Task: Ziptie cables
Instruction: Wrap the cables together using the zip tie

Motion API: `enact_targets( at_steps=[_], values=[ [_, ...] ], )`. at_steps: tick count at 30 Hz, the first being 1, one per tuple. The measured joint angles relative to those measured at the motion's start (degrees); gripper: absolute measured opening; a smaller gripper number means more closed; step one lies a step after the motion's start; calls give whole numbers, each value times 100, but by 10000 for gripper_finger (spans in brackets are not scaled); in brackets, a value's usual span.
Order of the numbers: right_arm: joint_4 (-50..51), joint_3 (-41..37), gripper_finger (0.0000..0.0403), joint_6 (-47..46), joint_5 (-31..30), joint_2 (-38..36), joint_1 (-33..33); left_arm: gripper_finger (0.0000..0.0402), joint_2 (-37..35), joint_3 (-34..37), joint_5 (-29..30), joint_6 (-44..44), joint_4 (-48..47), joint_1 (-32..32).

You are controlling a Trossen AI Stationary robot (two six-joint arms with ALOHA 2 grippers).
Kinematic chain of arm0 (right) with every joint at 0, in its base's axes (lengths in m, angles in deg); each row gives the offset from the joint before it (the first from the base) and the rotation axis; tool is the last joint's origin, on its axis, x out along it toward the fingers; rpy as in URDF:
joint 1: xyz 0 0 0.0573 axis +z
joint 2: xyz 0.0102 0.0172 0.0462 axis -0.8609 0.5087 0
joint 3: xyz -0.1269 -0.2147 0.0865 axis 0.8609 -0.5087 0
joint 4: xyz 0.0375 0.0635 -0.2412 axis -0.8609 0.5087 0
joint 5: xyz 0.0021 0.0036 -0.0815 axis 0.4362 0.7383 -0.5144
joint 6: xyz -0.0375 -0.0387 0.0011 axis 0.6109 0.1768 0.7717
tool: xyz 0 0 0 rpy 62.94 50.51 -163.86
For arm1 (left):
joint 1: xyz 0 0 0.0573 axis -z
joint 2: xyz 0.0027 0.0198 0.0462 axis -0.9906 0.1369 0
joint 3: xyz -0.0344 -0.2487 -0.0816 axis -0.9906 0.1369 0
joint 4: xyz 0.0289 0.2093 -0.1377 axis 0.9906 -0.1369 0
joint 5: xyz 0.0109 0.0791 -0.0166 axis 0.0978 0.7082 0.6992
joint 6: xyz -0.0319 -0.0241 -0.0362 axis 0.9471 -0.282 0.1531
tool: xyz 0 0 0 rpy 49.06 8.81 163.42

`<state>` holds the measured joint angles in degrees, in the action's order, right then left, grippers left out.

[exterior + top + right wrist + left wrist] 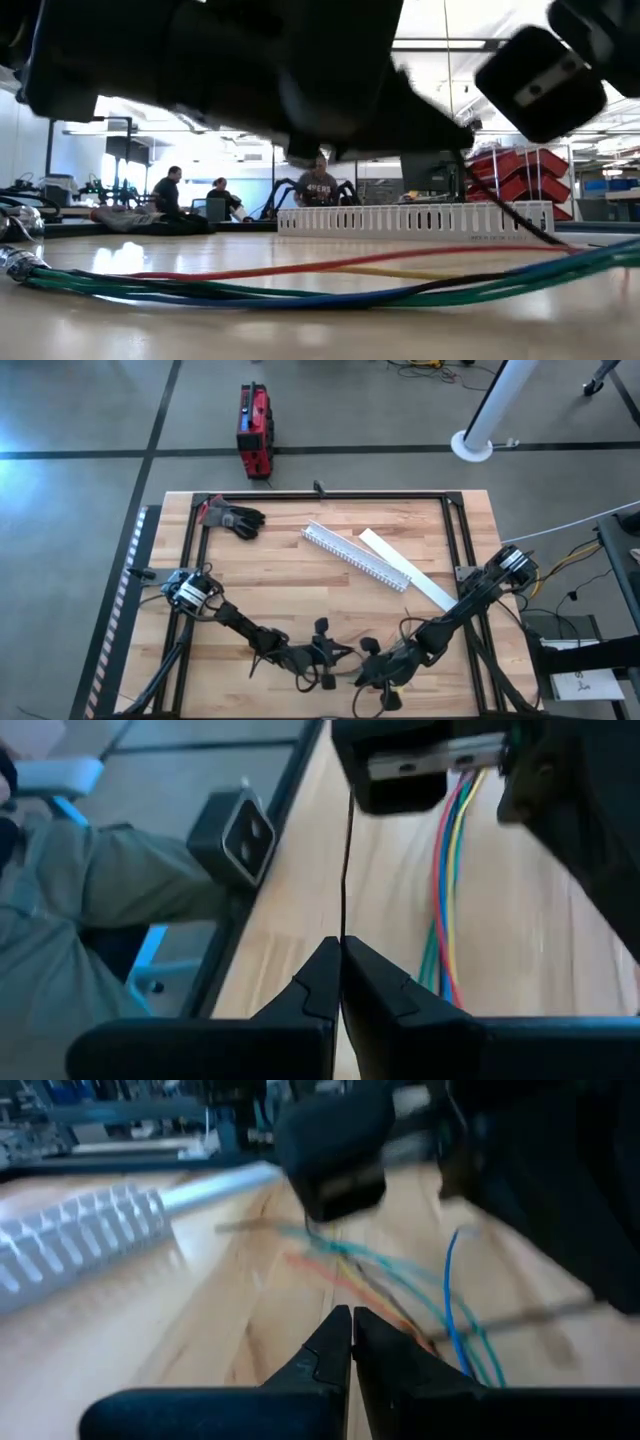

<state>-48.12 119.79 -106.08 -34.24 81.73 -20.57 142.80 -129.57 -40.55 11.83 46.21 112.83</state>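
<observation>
Cables [300, 285] lie loose on the desk [300, 575], near its front edge, well apart from the white channel [357, 557]. Left pincer [352, 1342] is together, empty. Right pincer [341, 975] is clamped on a thin black strand [345, 870], probably the ziptie. Step: looping; next, pass it around the bundle.

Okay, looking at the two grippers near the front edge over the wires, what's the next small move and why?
Probably the right gripper, which looks shut on a thin black strand, should carry that strand across the cables. Those lie loose and flat on the table, with nothing wrapped around them yet. The left gripper is shut and empty just above them, so it seems free to steady the bundle.
</observation>
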Motion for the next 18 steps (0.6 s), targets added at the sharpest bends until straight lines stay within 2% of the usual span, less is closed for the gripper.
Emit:
enact_targets(
  at_steps=[9,13,18],
  values=[
    [-826,-6,0,329,-570,-20,25,0,0,-5,-6,-294,667,2],
    [-1124,-156,0,-425,-1253,-22,61,0,0,-54,57,-425,656,71],
    [-1644,-458,0,-1335,-1268,-22,134,0,0,-179,1081,-1117,655,322]
  ],
)
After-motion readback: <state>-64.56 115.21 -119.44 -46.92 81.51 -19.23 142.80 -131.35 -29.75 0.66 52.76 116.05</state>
